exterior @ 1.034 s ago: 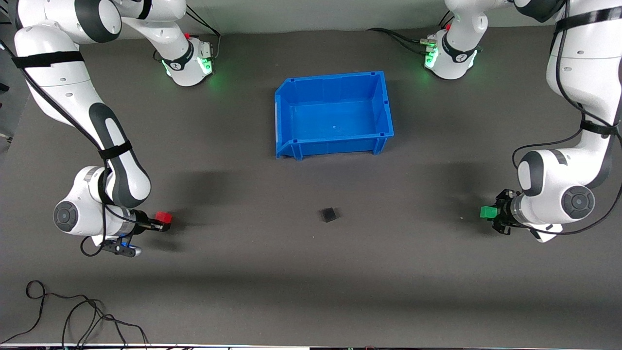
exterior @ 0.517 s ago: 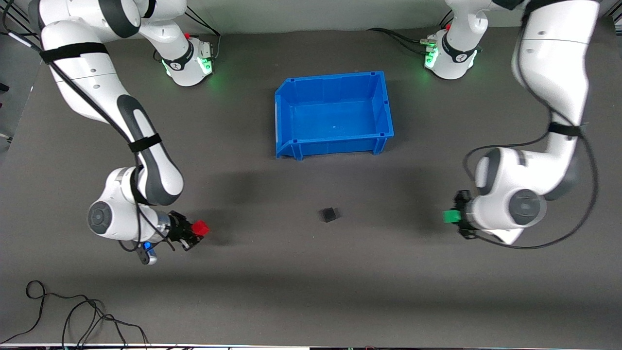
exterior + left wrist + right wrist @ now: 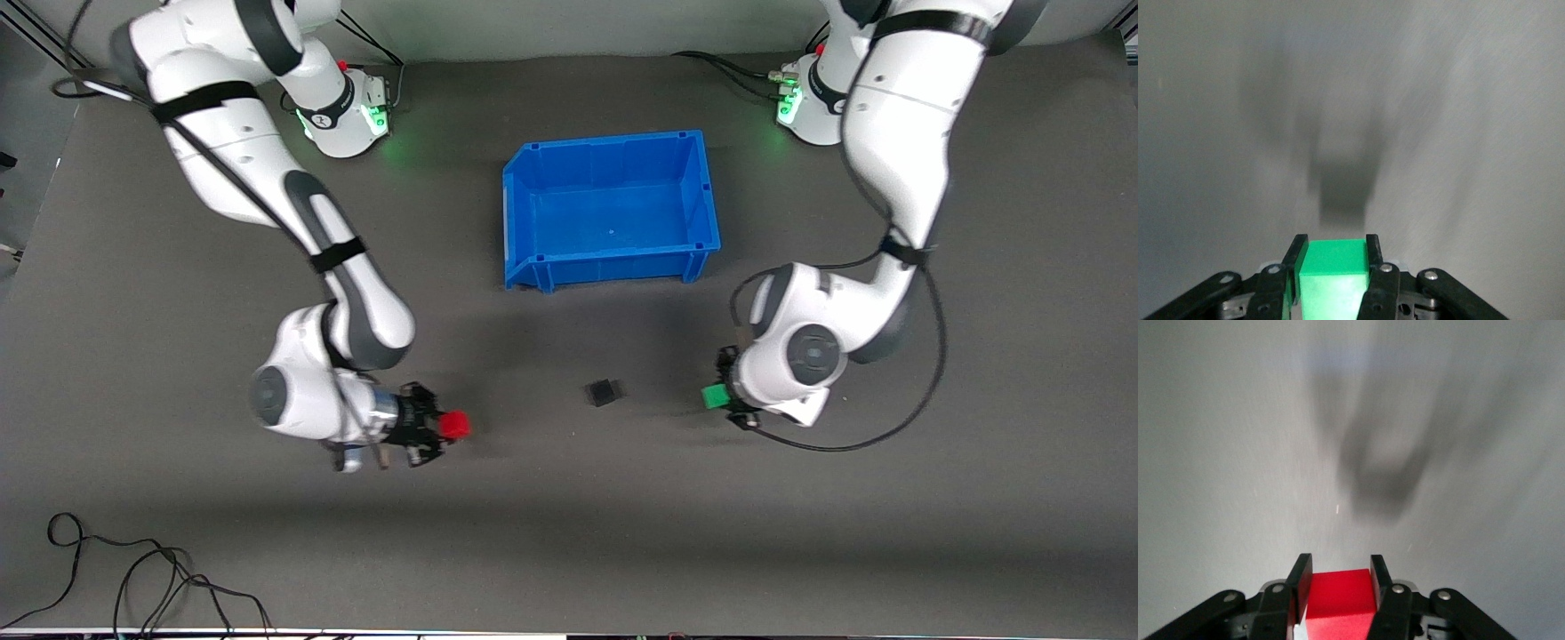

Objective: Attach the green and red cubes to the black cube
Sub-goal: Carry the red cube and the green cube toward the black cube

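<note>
The black cube [image 3: 602, 392] lies on the dark table, nearer to the front camera than the blue bin. My left gripper [image 3: 717, 396] is shut on the green cube [image 3: 713, 396], held just above the table toward the left arm's end from the black cube. In the left wrist view the green cube [image 3: 1334, 275] sits between the fingers [image 3: 1295, 259]. My right gripper [image 3: 449, 426] is shut on the red cube [image 3: 455, 425], toward the right arm's end from the black cube. In the right wrist view the red cube [image 3: 1339, 599] sits between the fingers [image 3: 1300, 583].
An empty blue bin [image 3: 537, 268] stands at the table's middle, farther from the front camera than the black cube. A black cable [image 3: 133, 578] lies near the front edge at the right arm's end.
Both arms have moved inward toward the black cube, each carrying its cube. The black cube and the bin have not moved.
</note>
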Available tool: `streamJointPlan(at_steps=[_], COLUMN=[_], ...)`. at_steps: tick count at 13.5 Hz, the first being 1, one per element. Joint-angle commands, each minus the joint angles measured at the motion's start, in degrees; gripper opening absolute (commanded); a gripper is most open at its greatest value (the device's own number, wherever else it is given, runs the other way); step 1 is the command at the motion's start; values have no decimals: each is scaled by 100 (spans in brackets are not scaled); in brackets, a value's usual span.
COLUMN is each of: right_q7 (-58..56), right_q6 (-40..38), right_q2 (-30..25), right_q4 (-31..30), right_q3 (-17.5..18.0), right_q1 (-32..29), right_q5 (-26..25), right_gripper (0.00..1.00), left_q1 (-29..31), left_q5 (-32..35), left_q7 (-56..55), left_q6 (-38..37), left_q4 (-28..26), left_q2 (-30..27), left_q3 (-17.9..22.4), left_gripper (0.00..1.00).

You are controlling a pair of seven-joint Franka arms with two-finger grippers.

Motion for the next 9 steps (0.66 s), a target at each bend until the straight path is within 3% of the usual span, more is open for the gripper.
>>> streamJointPlan(at_steps=[1, 9], right_q7=[498, 1255], right_q6=[310, 672], right_q2=[452, 1059], right_q4=[402, 929], right_q3=[-67, -128], right_q1=[415, 1365], right_q5=[97, 62], right_gripper=[0, 0], left_q1=[-391, -664], left_q5=[-98, -107], left_q7=[-611, -1437], left_q6=[-25, -25], left_q4=[552, 912], left_q2=[490, 613], left_q3=[81, -6], left_gripper=[0, 0])
